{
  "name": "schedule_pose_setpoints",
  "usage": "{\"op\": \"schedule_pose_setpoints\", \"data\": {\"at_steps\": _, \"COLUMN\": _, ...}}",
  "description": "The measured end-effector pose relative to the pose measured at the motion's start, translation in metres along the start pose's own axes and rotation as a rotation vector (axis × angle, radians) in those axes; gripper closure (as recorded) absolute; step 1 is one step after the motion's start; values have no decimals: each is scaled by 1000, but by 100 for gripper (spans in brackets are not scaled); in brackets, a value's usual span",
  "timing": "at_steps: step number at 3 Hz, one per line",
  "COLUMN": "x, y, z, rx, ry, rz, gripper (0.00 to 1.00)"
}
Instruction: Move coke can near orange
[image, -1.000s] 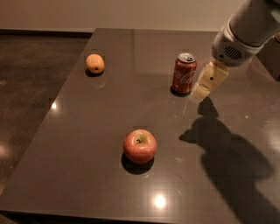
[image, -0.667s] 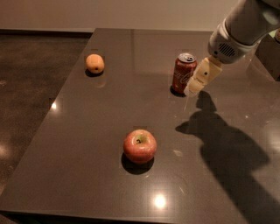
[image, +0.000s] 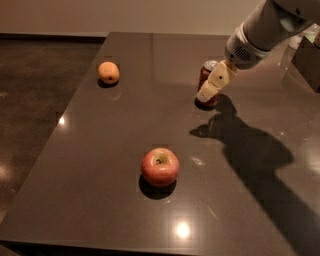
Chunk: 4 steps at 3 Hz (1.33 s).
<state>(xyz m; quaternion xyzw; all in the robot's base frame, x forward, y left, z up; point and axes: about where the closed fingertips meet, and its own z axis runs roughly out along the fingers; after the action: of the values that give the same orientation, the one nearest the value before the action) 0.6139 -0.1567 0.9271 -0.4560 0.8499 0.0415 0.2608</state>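
Note:
The red coke can (image: 206, 75) stands upright on the dark table (image: 100, 150), right of centre and towards the back. My gripper (image: 212, 87) reaches down from the upper right, and its pale fingers (image: 216, 82) lie across the front of the can and cover most of it. The orange (image: 108, 72) sits at the table's back left, well apart from the can.
A red-yellow apple (image: 160, 166) rests on the table near the front centre. A dark box-like object (image: 306, 62) stands at the right edge. The table's left edge runs diagonally, with dark floor (image: 35, 100) beyond it.
My gripper has moved left and in front of the can, now covering most of it. The can, orange and apple have not moved.

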Motion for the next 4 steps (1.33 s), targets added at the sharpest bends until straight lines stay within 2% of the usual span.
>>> {"op": "schedule_pose_setpoints", "data": {"at_steps": 1, "x": -13, "y": -4, "z": 20, "rx": -21, "ry": -26, "rz": 14, "gripper": 4}}
{"op": "schedule_pose_setpoints", "data": {"at_steps": 2, "x": -18, "y": -6, "z": 29, "rx": -34, "ry": -35, "rz": 20, "gripper": 25}}
{"op": "schedule_pose_setpoints", "data": {"at_steps": 3, "x": -30, "y": -7, "z": 32, "rx": -49, "ry": -51, "rz": 20, "gripper": 58}}
{"op": "schedule_pose_setpoints", "data": {"at_steps": 4, "x": -44, "y": -3, "z": 31, "rx": -74, "ry": -64, "rz": 8, "gripper": 80}}
